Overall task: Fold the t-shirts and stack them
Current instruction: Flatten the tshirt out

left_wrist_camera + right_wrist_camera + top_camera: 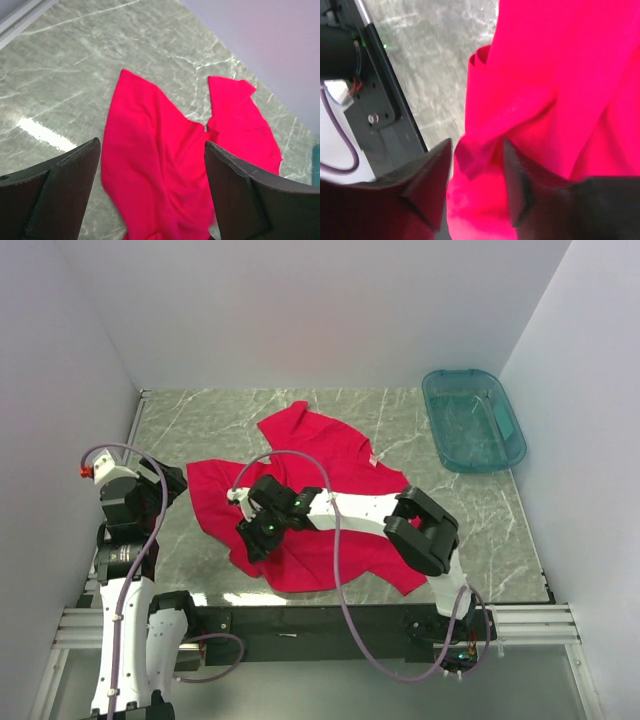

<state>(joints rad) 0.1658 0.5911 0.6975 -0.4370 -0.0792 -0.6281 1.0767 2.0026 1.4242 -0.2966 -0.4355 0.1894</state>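
t-shirt on table; bin behind-right; right hand at t-shirt's near-left edge

No legible text (none anywhere)

Overhead view, two wrist close-ups; shared t-shirt

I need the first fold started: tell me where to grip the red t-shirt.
Take the t-shirt by its near-left edge, where a raised fold sits inside the right pincer. Come from above; elsewhere the cloth lies mostly flat on the table.
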